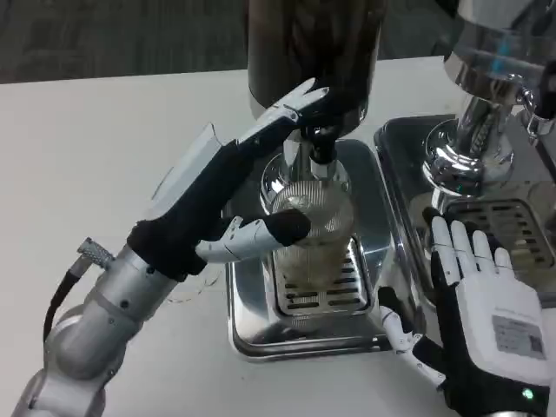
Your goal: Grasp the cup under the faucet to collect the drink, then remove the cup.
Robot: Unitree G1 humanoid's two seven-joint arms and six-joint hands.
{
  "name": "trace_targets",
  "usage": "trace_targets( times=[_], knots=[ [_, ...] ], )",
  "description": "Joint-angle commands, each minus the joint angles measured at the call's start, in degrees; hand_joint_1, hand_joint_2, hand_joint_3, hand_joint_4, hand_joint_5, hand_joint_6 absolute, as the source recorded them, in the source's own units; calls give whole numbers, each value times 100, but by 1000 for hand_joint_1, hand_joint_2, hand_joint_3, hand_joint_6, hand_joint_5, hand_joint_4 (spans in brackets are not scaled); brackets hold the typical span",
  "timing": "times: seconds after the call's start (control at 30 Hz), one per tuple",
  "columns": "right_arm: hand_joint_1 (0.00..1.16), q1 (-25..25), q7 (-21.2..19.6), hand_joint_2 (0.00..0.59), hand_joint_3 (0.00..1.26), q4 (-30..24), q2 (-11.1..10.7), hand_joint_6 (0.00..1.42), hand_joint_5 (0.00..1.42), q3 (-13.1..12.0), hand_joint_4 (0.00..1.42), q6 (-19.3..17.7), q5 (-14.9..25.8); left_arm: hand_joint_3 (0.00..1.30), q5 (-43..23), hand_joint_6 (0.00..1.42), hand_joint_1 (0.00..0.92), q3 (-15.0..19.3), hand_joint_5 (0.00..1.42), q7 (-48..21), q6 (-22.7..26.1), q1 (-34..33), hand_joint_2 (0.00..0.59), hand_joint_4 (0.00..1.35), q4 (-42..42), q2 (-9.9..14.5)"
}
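Item one: left hand (228,195). I see it reaching in from the lower left, fingers stretched long toward the dark dispenser body (313,52), their tips lying against its lower edge just above the faucet (323,143). The thumb sticks out sideways and its black tip touches the near-left side of the cup (314,228). Fingers and thumb are spread wide apart; nothing is clasped between them.

Item two: cup. Clear, ribbed glass, upright, directly below the faucet and just right of my left thumb. It stands on the slotted grate of the steel drip tray (248,321). I cannot tell the liquid level.

Item three: right hand (486,317). It lies palm down at the lower right, white back up, fingers straight and slightly fanned, pointing away from me. The fingertips reach the front edge of the second drip tray (521,234); the thumb points left toward the first tray's near-right corner. It holds nothing.

Item four: second dispenser (486,95), chrome, beyond the right hand's fingertips.

Item five: white table (95,148), out to the left of my left forearm.
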Motion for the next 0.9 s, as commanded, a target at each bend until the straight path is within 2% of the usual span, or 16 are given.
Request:
trace_targets(
  times=[0.03,0.43,0.9],
  knots=[
    [289,-18,-50,416,13,67,-1,0,0,-8,0,-10,7,223,160,196,0,4,249,-79,-183,143,91,67,-171,34],
    [297,-47,-39,415,13,103,2,0,0,-13,0,-27,35,216,1246,201,0,22,265,257,-418,253,111,69,-590,178],
    [301,-69,-4,415,10,121,-13,0,0,-8,0,-55,72,232,2434,204,0,-141,280,983,-488,376,126,75,-906,407]
  ],
)
